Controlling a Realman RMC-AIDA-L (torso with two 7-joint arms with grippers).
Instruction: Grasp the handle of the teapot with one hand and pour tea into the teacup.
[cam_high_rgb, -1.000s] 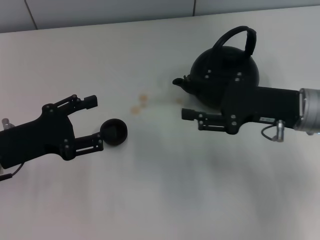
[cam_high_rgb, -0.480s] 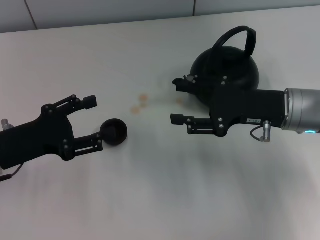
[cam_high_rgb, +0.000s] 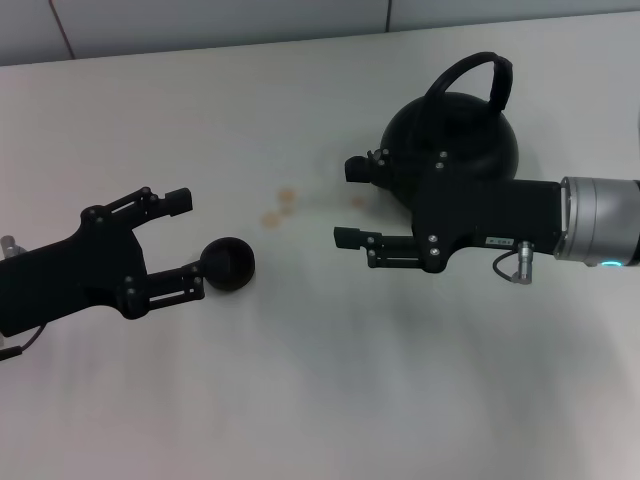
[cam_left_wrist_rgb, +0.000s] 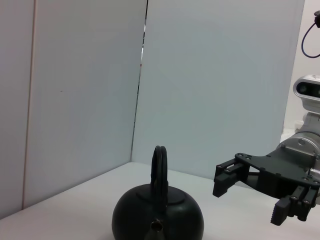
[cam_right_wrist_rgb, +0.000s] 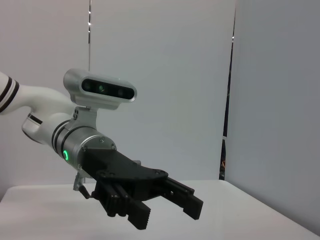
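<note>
On the white worktop (cam_high_rgb: 320, 400), the right gripper (cam_high_rgb: 347, 202) hangs in front of the teapot (cam_high_rgb: 452, 148), jaws spread wide and holding nothing. The spout (cam_high_rgb: 372, 166) lies behind the farther of those jaws, while the pot's body sits behind the gripper's wrist. The handle (cam_high_rgb: 472, 82) arches upright over the pot, untouched. The left gripper (cam_high_rgb: 187, 243) is also wide open and empty; the teacup (cam_high_rgb: 228, 264) sits just past the tip of its nearer finger, well below it.
</note>
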